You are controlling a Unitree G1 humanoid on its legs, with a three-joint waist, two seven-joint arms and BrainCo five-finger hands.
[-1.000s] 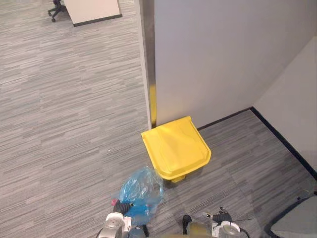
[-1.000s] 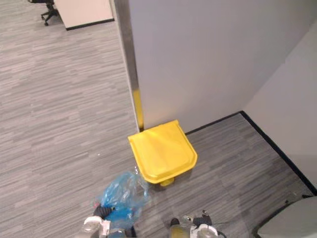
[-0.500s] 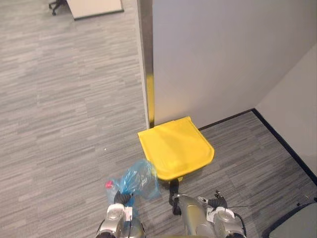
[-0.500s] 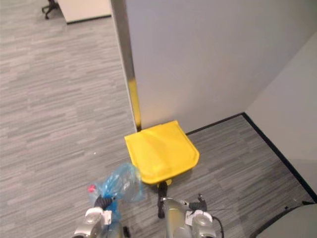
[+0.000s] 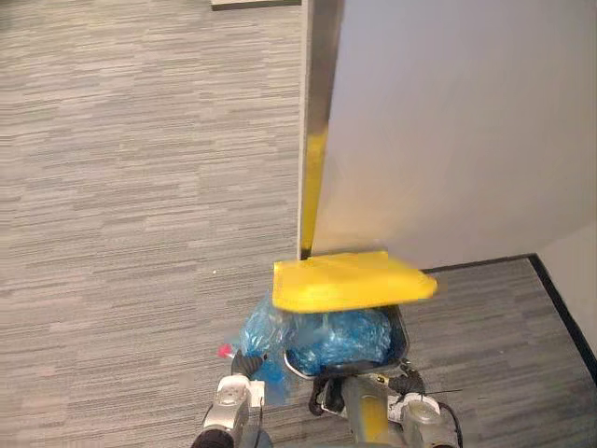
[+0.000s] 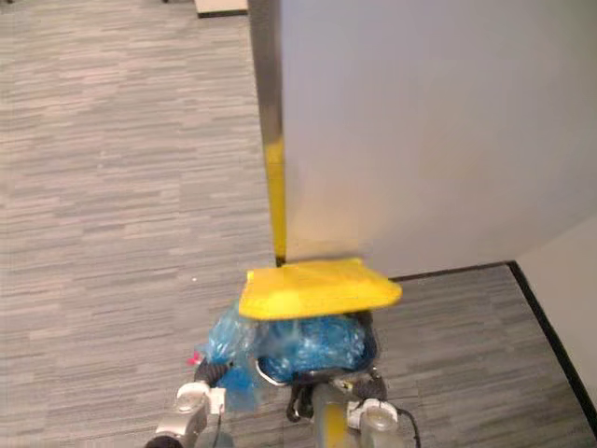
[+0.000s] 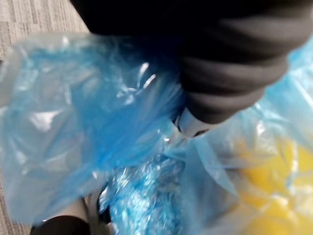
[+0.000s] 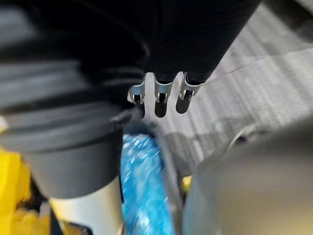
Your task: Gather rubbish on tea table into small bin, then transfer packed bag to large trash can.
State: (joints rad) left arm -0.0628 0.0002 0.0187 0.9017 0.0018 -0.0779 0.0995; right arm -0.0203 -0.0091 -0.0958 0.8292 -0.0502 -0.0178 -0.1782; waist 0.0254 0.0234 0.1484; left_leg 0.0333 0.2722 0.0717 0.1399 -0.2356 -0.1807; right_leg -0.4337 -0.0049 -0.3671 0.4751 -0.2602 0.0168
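Overall, a grey partition wall [image 5: 448, 131] fills the upper right of both eye views, with striped grey carpet [image 5: 140, 187] across the left and bottom. At lower centre, against the foot of the wall, stands the large trash can [image 5: 402, 338]. Its yellow lid [image 5: 354, 280] is raised, exposing a crumpled blue liner [image 5: 340, 338].

The blue bag [image 5: 261, 329] is translucent, wrinkled and glossy. It sits at the can's left rim, under the lid's left corner; whether it crosses the rim cannot be told. A small red piece [image 5: 225, 352] shows at its lower left.

The left hand [image 5: 244, 364] is at bottom centre-left, closed on the bag's gathered plastic. The right hand [image 8: 160, 98] is by the can's front rim, fingers spread open and holding nothing.
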